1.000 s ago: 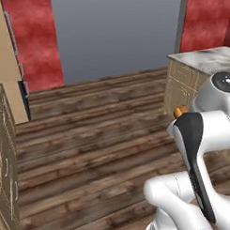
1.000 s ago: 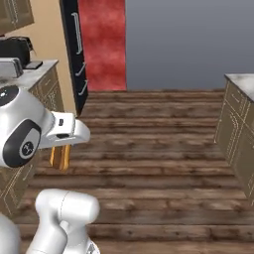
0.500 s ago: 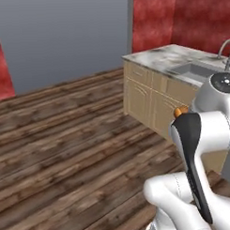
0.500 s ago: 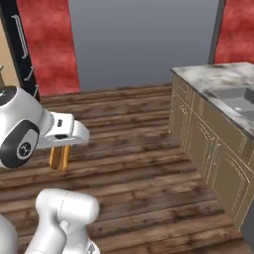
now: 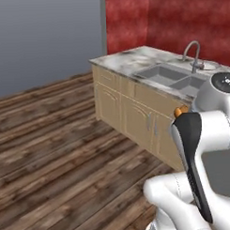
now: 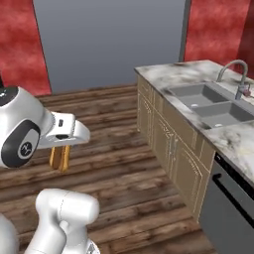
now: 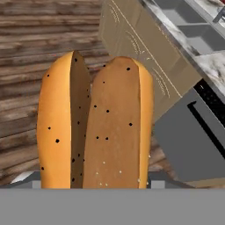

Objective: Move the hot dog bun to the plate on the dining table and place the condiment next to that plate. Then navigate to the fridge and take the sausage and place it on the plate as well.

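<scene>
My gripper (image 6: pixel 60 149) is shut on the hot dog bun (image 6: pixel 59 161), an orange-brown split roll hanging below the hand over the wooden floor. The hand view looks straight down the bun (image 7: pixel 94 127), which hides the fingertips. In the left base view an orange end of the bun (image 5: pixel 181 111) peeks out behind the arm. The dining table (image 6: pixel 168 72), a marble-topped island, stands ahead to the right, also in the left base view (image 5: pixel 126 60). The plate, condiment, fridge and sausage are out of view.
An inset grey sink (image 6: pixel 208 101) with an arched steel tap (image 6: pixel 238 74) sits in the island's top. Beige cabinet doors (image 5: pixel 131 118) front the island, with a dark grey appliance panel (image 6: pixel 228 208) at its near end. Open wooden floor (image 5: pixel 52 152) lies to the left.
The whole picture has swung as the base turned: the fridge and wall counter slid out of view and the island with its sink came in. The bun stays gripped.
</scene>
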You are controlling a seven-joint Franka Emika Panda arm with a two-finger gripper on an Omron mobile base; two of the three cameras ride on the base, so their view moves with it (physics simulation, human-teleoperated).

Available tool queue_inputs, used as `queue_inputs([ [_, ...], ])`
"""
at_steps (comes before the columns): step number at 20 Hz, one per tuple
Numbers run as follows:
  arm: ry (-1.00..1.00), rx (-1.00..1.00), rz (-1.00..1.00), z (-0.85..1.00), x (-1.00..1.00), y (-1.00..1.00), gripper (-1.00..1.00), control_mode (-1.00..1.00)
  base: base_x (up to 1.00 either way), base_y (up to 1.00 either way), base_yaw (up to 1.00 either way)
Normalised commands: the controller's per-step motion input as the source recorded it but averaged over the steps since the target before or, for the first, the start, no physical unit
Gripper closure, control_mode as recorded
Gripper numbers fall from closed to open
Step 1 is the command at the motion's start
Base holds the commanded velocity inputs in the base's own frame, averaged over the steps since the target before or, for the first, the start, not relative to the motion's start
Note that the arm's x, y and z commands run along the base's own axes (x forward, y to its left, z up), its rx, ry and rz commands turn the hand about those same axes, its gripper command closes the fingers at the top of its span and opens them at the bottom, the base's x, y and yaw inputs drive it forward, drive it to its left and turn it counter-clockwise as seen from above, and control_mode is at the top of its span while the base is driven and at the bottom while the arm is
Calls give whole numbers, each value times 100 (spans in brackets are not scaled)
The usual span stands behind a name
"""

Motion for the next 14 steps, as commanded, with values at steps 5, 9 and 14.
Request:
queue_inputs([
  [5, 0, 0, 0, 0, 0, 0, 100, 100, -68, -76, -24],
  [9, 0, 0, 0, 0, 0, 0, 100, 100, -87, -73, -31],
  [14, 0, 0, 0, 0, 0, 0, 100, 100, -78, -65, -42],
])
